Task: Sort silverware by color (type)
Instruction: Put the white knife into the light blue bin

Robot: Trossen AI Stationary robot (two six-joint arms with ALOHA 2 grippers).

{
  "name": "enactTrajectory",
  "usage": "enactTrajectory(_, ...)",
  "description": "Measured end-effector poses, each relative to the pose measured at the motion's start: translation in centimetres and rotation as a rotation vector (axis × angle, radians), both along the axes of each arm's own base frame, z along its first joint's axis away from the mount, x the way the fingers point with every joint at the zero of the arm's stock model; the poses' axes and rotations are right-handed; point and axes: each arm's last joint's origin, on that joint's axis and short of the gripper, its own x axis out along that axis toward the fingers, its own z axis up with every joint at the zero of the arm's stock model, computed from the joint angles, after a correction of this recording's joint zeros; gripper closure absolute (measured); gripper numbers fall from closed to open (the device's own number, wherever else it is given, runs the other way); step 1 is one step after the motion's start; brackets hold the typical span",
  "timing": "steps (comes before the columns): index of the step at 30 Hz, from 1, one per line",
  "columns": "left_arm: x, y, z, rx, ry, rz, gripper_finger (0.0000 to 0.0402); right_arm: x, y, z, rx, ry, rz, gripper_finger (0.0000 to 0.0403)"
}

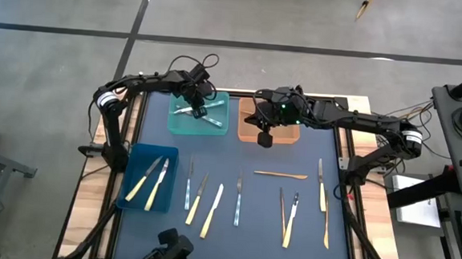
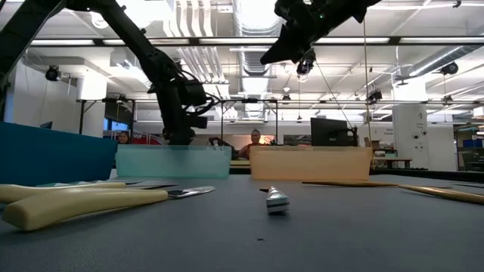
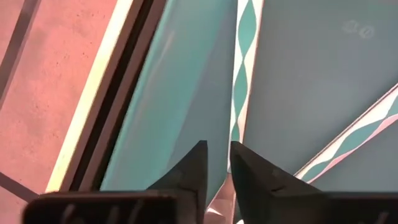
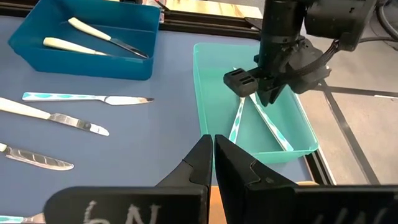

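Silverware point(image 1: 239, 201), frame centre-bottom: light, stiff, slick; best gripped mid-handle. Left gripper point(image 4: 258, 87) jaws slightly parted over teal bin point(image 1: 177, 120); right gripper point(image 1: 266, 139) clenched empty.

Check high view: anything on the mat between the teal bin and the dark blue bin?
Bare. In the high view only mat separates the teal bin from the dark blue bin.

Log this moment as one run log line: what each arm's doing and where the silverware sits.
left gripper: in teal bin, over teal-patterned piece | right gripper: shut, empty, above orange bin | blue bin: two pale-handled knives
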Motion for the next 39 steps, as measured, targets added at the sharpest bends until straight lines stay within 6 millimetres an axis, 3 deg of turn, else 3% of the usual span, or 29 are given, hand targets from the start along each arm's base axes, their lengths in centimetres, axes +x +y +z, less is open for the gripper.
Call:
enactTrajectory(7, 0.0, -0.2, -0.4, -0.009, -0.013, -0.033, 0.0286, 0.0, 0.0, -0.5, 0.0, 0.0, 0.0, 0.0394)
enactTrajectory(12, -0.1, -0.4, -0.8, -0.018, -0.02, -0.048, 0.0272, 0.0, 0.0, -0.7, 0.0, 0.0, 0.0, 0.0394)
enactTrajectory(29, 0.1, 0.0, -2.6, -0.023, -0.03, -0.045, 0.0273, 0.0, 0.0, -0.7, -0.004, -0.008, 0.0, 0.0394)
enactTrajectory(39, 0.2, 0.0, -2.7, -0.022, -0.043, -0.023, 0.0316, 0.0, 0.0, -0.7, -0.003, -0.008, 0.0, 0.0394)
